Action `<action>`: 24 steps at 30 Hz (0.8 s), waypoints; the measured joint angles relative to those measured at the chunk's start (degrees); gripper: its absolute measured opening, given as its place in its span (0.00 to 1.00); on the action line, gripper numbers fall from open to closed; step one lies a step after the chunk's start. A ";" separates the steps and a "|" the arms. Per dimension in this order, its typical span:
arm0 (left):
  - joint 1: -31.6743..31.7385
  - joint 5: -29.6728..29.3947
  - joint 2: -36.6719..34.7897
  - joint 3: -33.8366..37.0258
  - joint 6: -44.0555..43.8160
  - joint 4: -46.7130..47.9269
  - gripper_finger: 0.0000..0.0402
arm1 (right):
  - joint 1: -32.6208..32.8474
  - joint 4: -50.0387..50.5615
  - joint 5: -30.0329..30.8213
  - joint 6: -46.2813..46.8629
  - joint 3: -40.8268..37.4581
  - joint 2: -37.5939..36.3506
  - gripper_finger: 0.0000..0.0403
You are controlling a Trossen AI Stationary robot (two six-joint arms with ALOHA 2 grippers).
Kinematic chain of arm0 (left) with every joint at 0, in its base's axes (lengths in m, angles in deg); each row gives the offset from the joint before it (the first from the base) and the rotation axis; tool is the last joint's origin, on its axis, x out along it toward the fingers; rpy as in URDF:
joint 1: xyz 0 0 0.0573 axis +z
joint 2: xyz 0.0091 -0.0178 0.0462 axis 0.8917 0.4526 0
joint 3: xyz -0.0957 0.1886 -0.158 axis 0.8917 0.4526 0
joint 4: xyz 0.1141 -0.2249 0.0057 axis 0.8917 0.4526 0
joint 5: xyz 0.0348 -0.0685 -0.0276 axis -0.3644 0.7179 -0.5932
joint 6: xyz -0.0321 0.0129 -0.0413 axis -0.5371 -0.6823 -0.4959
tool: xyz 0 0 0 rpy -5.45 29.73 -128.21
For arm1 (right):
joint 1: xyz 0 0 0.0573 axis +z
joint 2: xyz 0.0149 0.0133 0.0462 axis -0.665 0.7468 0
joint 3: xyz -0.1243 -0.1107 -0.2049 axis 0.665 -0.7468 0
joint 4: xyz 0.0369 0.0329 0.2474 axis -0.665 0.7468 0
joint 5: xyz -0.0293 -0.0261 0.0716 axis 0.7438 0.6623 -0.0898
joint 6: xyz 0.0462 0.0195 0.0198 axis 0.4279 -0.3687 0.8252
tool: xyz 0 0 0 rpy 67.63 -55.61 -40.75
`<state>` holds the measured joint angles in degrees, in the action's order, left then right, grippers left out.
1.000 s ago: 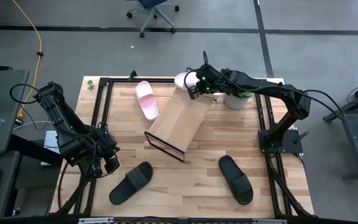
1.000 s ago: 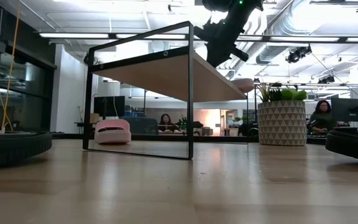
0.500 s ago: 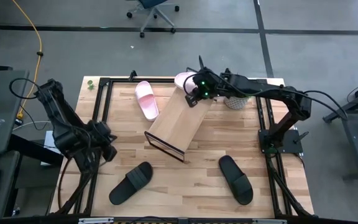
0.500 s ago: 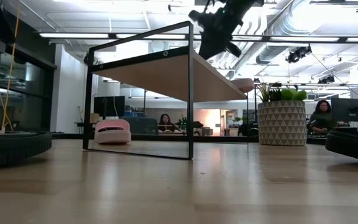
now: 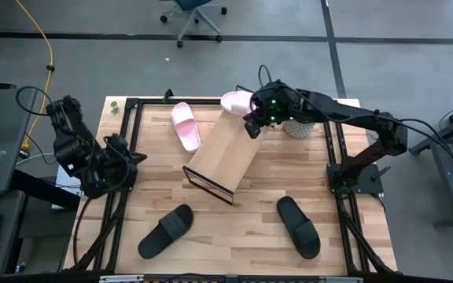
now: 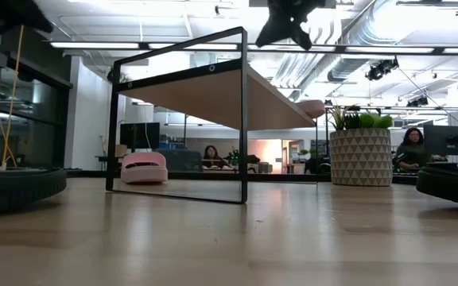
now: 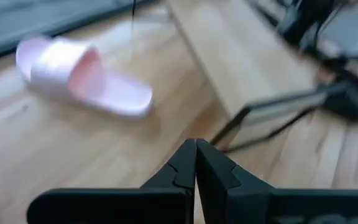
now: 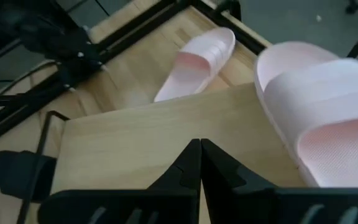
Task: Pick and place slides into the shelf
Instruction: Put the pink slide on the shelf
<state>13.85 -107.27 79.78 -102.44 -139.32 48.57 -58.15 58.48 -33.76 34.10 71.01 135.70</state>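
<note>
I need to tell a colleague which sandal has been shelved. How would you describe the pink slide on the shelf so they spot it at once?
Find the slanted light-wood shelf in the middle of the table, then follow it to its far, upper end beside the right gripper. The pink slide lies there, on the board. The other pink slide lies on the tabletop, and both black slides lie near the table's front.

Bright, even light falls from ceiling strip lamps [image 6: 173, 45], glaring white at twelve o'clock in the low view. Shadows lie soft under the shelf [image 5: 228, 149]. The left wrist view is smeared with blur; the pink slide [image 7: 79, 74] looks hazy.
</note>
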 joint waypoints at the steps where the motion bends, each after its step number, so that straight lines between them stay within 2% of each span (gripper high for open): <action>1: 0.62 -1.84 -0.03 -0.22 0.13 -0.23 0.00 | 0.00 -0.03 -0.08 -0.38 0.00 -0.54 0.00; 5: 6.68 -3.88 1.22 -2.88 6.68 -1.94 0.00 | -0.02 -0.31 -0.16 -1.95 0.00 -2.52 0.00; 11: 20.75 0.34 3.56 -9.13 34.00 -14.19 0.00 | -0.05 -0.25 -0.36 -4.12 0.00 -4.79 0.00; 17: 36.88 8.81 4.31 -13.47 53.69 -21.13 0.00 | -0.44 -0.18 -2.07 -4.67 0.00 -6.79 0.00; 24: 53.76 22.52 5.27 -13.76 70.96 -30.89 0.00 | -0.79 0.19 -5.16 -6.39 0.00 -8.17 0.00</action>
<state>67.61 -84.76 85.05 -116.19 -68.36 17.68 -58.94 58.67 -38.93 27.71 71.01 127.53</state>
